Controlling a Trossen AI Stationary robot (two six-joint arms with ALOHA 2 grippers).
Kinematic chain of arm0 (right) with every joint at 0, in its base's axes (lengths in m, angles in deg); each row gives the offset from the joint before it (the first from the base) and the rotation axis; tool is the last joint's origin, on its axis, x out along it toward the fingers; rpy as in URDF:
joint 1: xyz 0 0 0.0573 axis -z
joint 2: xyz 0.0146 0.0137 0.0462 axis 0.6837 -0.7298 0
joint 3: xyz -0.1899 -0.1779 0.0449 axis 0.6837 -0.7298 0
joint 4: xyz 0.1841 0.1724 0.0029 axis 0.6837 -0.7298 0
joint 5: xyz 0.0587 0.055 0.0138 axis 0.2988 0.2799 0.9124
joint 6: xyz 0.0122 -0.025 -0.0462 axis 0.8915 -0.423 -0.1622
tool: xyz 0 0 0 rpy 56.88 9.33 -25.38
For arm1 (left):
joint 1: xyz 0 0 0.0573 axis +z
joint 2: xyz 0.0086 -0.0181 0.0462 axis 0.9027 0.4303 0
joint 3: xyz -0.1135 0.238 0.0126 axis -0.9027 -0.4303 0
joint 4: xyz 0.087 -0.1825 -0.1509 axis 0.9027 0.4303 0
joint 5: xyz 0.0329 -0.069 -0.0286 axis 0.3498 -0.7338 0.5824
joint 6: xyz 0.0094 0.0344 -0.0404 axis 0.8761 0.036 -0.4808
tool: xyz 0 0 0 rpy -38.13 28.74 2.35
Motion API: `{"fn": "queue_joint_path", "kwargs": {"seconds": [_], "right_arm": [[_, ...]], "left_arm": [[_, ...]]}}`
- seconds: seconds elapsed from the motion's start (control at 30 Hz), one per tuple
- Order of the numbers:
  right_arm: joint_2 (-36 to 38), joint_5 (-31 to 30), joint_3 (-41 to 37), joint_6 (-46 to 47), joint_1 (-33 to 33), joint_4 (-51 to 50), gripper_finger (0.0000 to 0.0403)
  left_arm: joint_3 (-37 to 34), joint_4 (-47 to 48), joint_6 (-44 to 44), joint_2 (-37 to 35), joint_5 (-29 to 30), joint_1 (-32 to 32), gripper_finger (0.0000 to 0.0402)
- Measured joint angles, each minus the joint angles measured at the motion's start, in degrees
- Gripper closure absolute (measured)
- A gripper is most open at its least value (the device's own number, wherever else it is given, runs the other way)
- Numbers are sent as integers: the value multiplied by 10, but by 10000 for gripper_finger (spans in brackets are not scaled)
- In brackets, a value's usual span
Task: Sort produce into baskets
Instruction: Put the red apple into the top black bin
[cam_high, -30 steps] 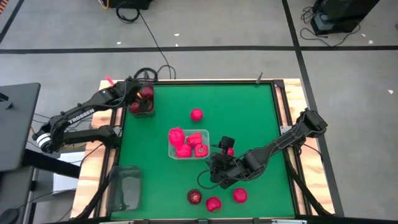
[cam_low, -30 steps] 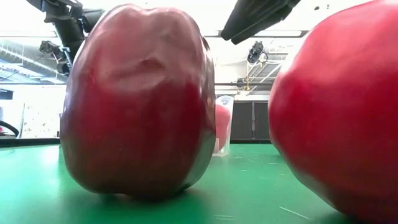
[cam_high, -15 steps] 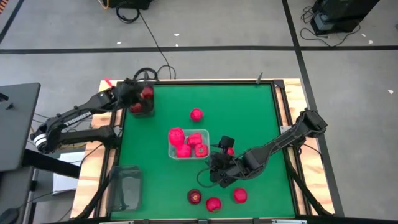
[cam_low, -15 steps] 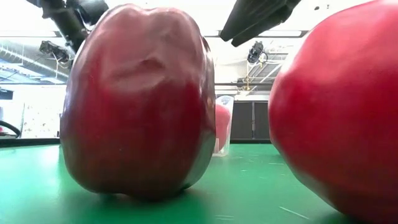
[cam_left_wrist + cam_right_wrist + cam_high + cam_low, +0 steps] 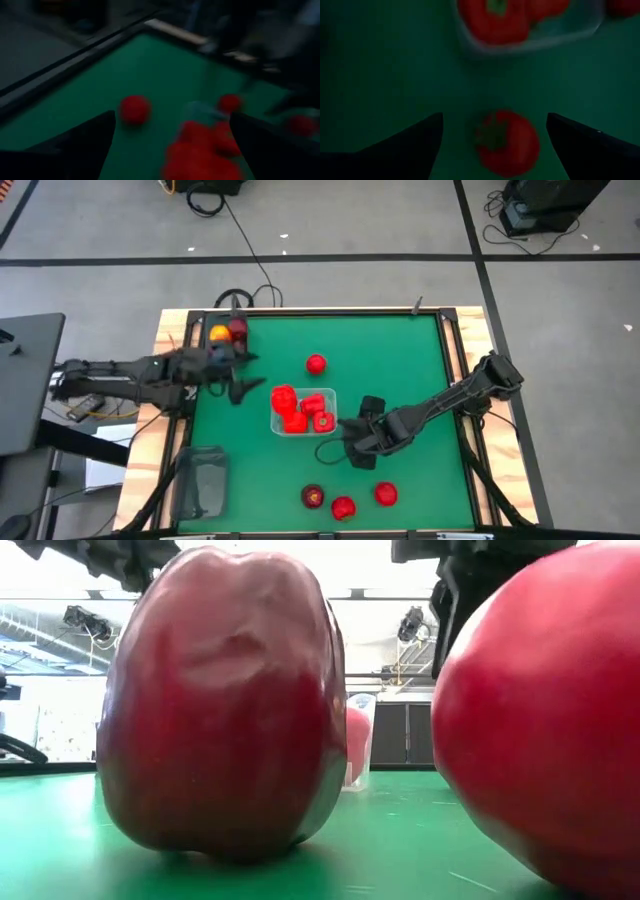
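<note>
at the middle of the green bench (image 5: 420,350) the right gripper (image 5: 352,448) hangs low, jaws wide and empty, just beside the clear basket (image 5: 302,412). its wrist view shows a round red piece with a green stalk (image 5: 507,142) between the fingers on the mat, not yet gripped. step in hand looks like the pick for that piece; next move calls for dropping over it, closing, then lifting to a basket.

left gripper (image 5: 243,383) is wide open and empty too, over the bench between the grey basket (image 5: 228,340) and the clear one.

containers:
- clear basket: several red peppers
- grey basket at far left corner: a yellow-orange piece (image 5: 217,334) and a dark red one
- second grey basket (image 5: 203,480) near left: contents can't tell

loose: one red ball (image 5: 316,364) mid-bench, three pieces along the near edge (image 5: 343,507).
</note>
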Motion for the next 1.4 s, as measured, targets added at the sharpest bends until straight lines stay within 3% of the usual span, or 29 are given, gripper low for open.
{"fn": "queue_joint_path", "kwargs": {"seconds": [0.1,0.23,0.37,0.47,0.6,0.7,1.0,1.23,1.4], "right_arm": [[0,50,0,-18,0,32,39],[0,119,0,-92,-19,160,39],[-10,139,1,-132,-37,295,39],[-23,135,1,-153,-46,337,39],[-42,102,1,-177,-65,366,39],[-63,95,1,-183,-74,394,39],[-117,127,1,-210,-66,462,39],[-131,182,1,-208,-47,506,39],[-146,183,1,-197,-45,525,39]], "left_arm": [[-29,-91,7,14,0,-66,3],[-55,-186,26,50,1,-144,3],[-61,-297,25,120,5,-245,3],[-44,-323,54,182,53,-319,3],[2,-276,69,251,150,-380,3],[33,-243,69,296,179,-401,3],[74,-238,82,395,180,-428,3],[94,-241,79,426,190,-429,3],[95,-231,42,425,189,-431,3]]}}
